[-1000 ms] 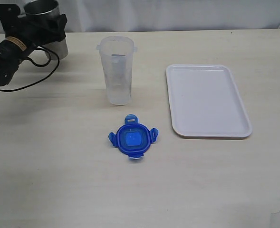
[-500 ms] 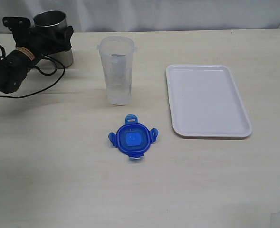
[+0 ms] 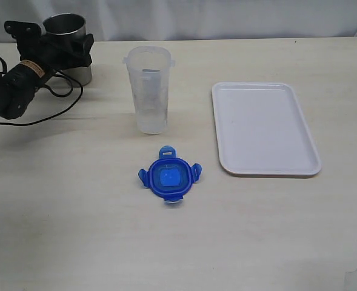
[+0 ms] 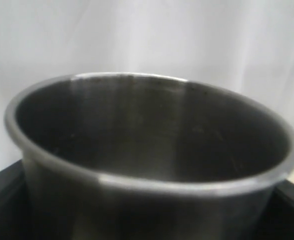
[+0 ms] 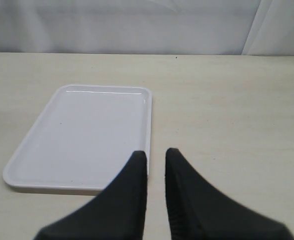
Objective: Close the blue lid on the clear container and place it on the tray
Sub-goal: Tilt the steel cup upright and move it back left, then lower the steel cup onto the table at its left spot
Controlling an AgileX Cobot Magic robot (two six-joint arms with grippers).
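Close-up of steel cup blurred, base cut off at frame edge. Markings on clear container too faint to read.

Bright, even light, soft shadows — the steel cup up close is blurred, its rim glinting

Brushed, dull-sheen metal cup. Translucent plastic clear container, glossy plastic blue lid. Smooth white plastic tray.

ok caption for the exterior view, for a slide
Left tool grips a steel cup; clear container, blue lid and tray sit apart on the table.
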